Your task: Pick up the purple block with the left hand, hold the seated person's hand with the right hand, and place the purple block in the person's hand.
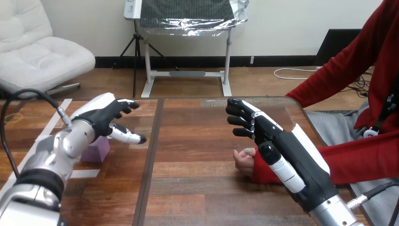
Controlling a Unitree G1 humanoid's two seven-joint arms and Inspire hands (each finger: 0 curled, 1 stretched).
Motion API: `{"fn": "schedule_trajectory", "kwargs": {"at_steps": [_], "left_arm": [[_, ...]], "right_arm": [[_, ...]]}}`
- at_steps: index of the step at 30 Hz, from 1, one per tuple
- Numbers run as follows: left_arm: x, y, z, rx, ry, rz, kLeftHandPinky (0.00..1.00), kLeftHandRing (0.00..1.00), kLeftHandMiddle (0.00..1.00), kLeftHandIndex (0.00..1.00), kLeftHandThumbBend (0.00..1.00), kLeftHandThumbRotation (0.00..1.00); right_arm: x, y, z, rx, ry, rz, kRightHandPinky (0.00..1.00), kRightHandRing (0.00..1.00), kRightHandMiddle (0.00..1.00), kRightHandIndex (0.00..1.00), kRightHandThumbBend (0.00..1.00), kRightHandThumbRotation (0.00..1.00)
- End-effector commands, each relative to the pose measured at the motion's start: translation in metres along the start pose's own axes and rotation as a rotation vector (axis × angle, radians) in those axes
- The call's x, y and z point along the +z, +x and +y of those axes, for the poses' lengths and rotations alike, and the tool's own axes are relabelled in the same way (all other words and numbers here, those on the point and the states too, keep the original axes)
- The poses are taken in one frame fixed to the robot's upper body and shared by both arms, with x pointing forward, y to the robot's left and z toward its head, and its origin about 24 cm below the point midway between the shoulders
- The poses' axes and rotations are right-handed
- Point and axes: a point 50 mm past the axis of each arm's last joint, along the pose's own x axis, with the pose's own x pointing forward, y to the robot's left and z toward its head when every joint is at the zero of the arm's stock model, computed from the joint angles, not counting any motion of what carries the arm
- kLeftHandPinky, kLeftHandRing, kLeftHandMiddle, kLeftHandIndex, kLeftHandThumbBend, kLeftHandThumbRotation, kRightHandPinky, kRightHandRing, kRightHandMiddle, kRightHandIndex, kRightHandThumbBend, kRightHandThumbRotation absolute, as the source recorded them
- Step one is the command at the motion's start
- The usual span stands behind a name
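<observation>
— What does the left hand (101, 117) look like?
— Black, with a white shell on its back. The left fingers (123, 106) are jointed white and black with dark tips. Behind them runs the silver left forearm (61, 150), ringed by a black band.
— And the right hand (287, 150)?
— Black too. A long white shell lies behind the black right fingers (237, 113), and the thumb (282, 167) is white-cased.

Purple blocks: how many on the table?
1. The purple block lies left on the table, partly hidden by the left forearm; the arms could hide more.
</observation>
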Motion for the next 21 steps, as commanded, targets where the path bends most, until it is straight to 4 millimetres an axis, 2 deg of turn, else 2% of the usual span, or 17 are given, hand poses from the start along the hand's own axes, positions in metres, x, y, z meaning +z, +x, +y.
{"fn": "schedule_trajectory", "kwargs": {"at_steps": [1, 10, 21], "left_arm": [[0.0242, 0.0001, 0.0667, 0.122, 0.108, 0.001, 0.74, 0.9, 0.9, 0.89, 0.69, 0.2], [0.0194, 0.0008, 0.0675, 0.098, 0.152, 0.075, 0.74, 0.9, 0.91, 0.89, 0.71, 0.21], [0.0153, 0.0004, 0.0672, 0.049, 0.164, 0.123, 0.77, 0.92, 0.93, 0.91, 0.7, 0.16]], "right_arm": [[0.021, 0.0131, -0.0114, -0.007, -0.039, -0.092, 0.85, 0.89, 0.91, 0.92, 0.97, 1.0], [0.0217, 0.0123, -0.0119, -0.01, -0.043, -0.093, 0.85, 0.88, 0.91, 0.91, 0.97, 1.0], [0.022, 0.0124, -0.0126, -0.01, -0.046, -0.095, 0.83, 0.87, 0.9, 0.9, 0.97, 1.0]]}}
